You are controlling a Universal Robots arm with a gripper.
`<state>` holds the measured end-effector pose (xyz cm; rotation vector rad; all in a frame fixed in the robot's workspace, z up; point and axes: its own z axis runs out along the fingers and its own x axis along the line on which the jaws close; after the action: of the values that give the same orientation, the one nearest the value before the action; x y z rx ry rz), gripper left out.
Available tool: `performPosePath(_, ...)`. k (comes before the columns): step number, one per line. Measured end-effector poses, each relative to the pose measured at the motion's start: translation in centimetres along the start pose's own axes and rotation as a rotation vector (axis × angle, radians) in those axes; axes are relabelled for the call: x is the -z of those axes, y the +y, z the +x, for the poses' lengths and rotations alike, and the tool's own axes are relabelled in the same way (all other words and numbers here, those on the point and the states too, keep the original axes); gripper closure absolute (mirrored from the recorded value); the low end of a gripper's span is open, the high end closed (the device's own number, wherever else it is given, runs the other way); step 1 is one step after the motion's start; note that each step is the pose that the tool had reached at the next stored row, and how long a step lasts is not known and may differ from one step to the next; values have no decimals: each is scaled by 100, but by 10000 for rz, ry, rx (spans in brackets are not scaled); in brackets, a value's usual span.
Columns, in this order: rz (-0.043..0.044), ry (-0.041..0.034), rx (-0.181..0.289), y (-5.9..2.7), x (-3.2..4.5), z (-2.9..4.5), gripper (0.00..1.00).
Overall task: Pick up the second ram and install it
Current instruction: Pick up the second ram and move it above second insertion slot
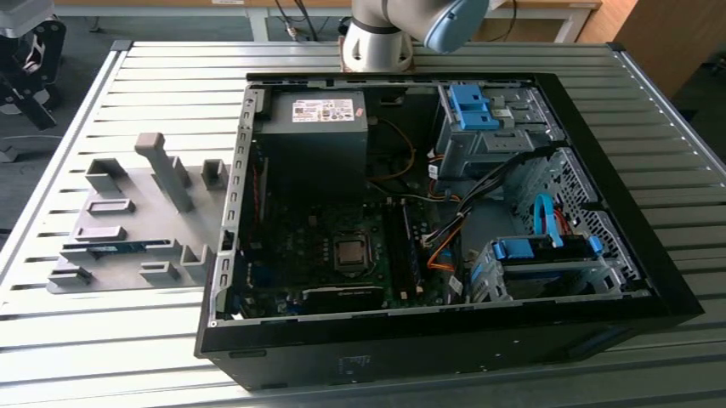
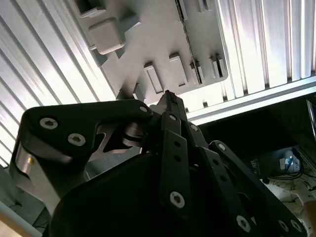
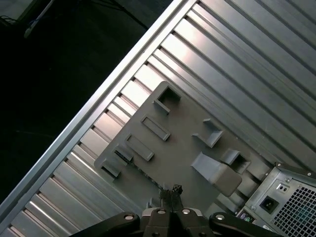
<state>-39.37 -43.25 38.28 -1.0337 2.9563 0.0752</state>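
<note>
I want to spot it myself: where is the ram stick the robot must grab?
Find the open computer on the slatted table. On the exterior view's left of it lies a grey tray of holders. The ram is the thin blue strip lying on it, the only coloured thing there.

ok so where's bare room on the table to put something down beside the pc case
Bare slats of the table lie beyond the gray fixture plate, toward the far edge, and in front of it. A narrower strip runs along the exterior view's right of the computer case. Crowded: the plate's holders and the case interior.
</note>
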Motion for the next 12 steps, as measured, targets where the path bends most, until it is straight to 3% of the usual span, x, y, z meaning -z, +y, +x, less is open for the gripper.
performPosePath(4, -9, 15, 363, 0, 0, 0, 89)
performPosePath(12, -38, 66, 1575, 0, -3, 1, 89)
